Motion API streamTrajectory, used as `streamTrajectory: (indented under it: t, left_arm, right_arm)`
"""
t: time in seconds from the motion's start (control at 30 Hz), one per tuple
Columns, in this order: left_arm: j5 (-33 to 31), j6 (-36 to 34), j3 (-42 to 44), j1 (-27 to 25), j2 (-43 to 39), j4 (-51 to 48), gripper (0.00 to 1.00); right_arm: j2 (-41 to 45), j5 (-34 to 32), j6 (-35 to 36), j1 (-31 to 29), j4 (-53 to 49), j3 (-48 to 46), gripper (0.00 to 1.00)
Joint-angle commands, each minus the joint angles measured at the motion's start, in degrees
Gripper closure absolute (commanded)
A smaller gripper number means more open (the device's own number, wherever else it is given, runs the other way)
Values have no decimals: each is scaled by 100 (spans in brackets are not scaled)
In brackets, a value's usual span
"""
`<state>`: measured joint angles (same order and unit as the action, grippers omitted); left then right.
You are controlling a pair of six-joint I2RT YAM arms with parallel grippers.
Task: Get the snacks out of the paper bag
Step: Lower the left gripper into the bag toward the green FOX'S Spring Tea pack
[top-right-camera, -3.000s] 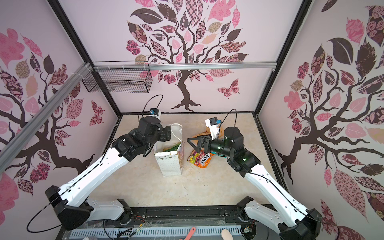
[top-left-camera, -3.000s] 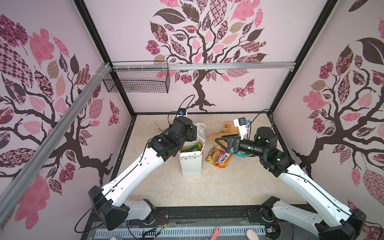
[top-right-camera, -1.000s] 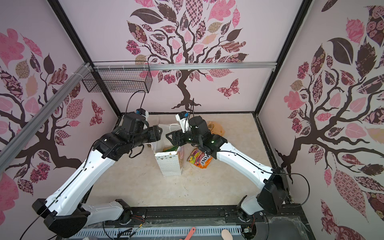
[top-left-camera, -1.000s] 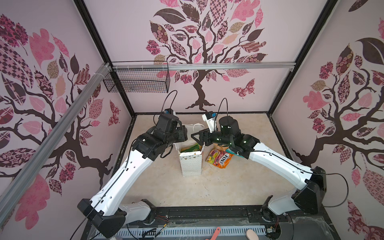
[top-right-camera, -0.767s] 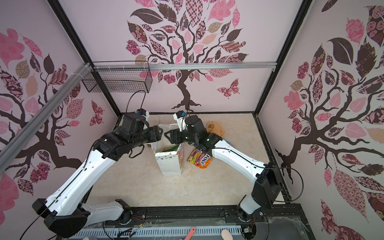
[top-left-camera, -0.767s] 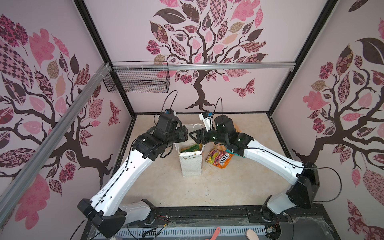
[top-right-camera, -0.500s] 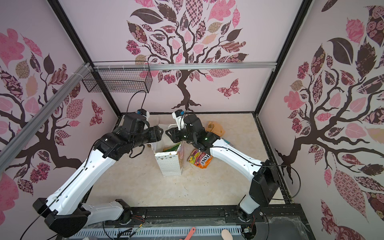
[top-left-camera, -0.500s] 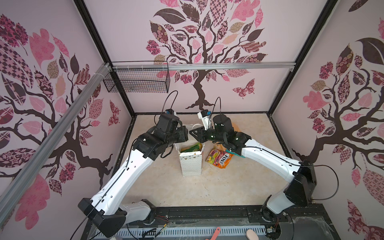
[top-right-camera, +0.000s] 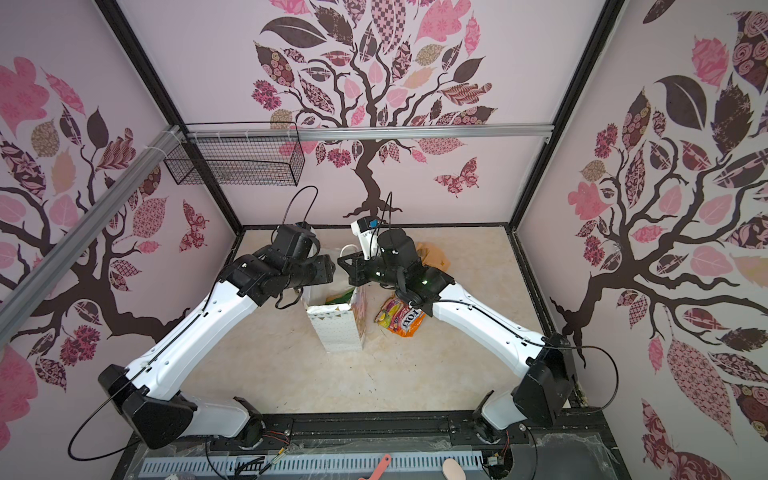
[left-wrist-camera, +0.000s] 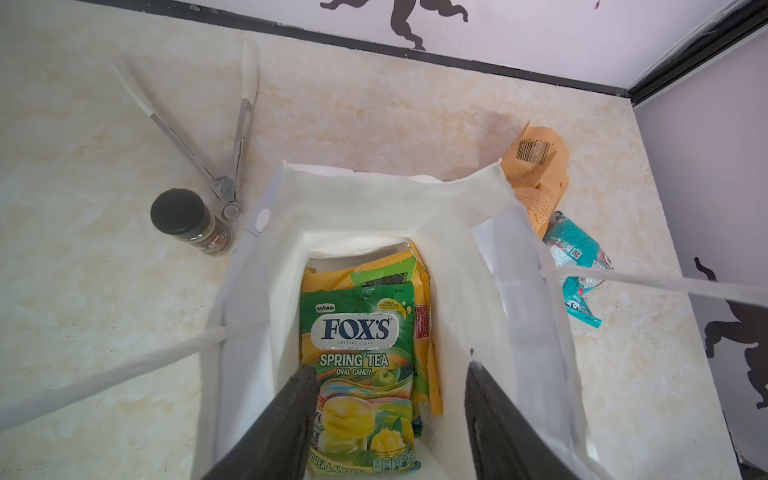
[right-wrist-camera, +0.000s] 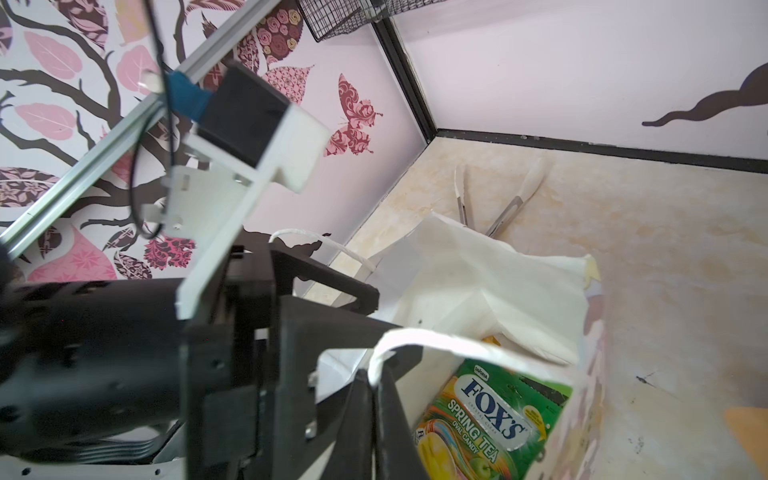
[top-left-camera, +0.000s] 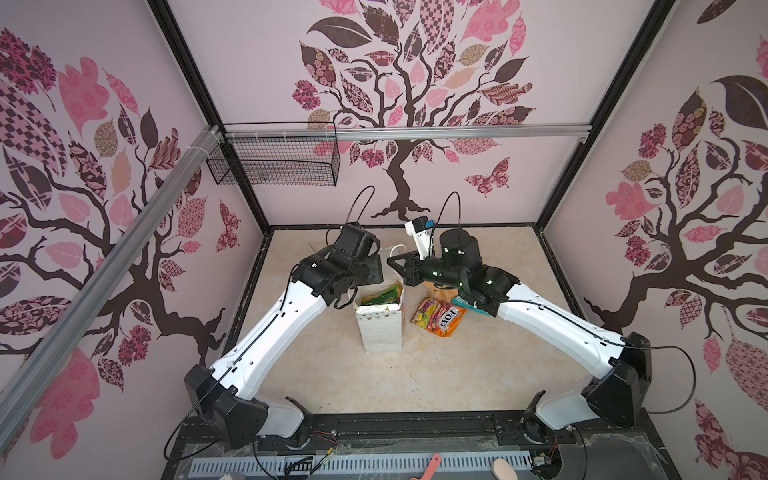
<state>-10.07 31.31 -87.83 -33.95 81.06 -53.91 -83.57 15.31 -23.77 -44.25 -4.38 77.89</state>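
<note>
Bag [top-left-camera: 380,328] white, upright, green FOX'S packet [left-wrist-camera: 357,353] inside; left claw [left-wrist-camera: 390,368] agape, right claw [right-wrist-camera: 374,395] tight on handle [right-wrist-camera: 436,338].

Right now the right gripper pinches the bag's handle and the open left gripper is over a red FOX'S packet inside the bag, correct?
No: the left wrist view shows that FOX'S packet is green, not red. The rest holds.

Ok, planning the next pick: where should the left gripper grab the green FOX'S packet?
Its top edge, from above through the paper bag's mouth: the green FOX'S packet lies tilted back with its broad face up to the mouth, so probably that seam is reachable.
</note>
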Motion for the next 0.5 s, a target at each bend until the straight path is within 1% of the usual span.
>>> streamTrajectory:
  t: [0.0, 0.13, 0.27, 0.47]
  left_arm:
    - [175, 19, -372, 3, 179, -106, 41]
    - [307, 110, -362, -30, 438, -293, 43]
    - [191, 204, -59, -31, 532, -338, 44]
    - [704, 99, 303, -60, 773, -380, 44]
  right_arm:
    - [375, 51, 37, -40, 153, -114, 99]
    - [532, -59, 48, -43, 179, -243, 98]
    - [639, -107, 57, -48, 218, -384, 99]
    - [711, -128, 107, -44, 200, -429, 98]
